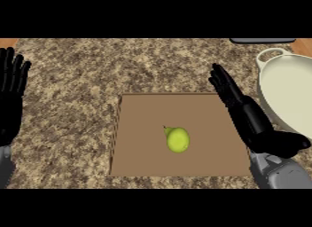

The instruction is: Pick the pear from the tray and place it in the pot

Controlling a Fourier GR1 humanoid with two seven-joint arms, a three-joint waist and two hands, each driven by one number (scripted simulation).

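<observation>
You are looking down at a speckled counter (73, 88) carrying a flat brown tray (204, 115) at centre. A white pot (296, 97) is sitting at the far right, partly cut off. Your right hand (247, 113) is hovering edge-on along the tray's right edge, fingers straight, holding nothing. Your left hand (7, 95) is resting open at the left edge. The pear (177, 139) is lying near the tray's middle, untouched. Judgement: nothing is done yet; grasp, lift, carry and release are all remaining.
</observation>
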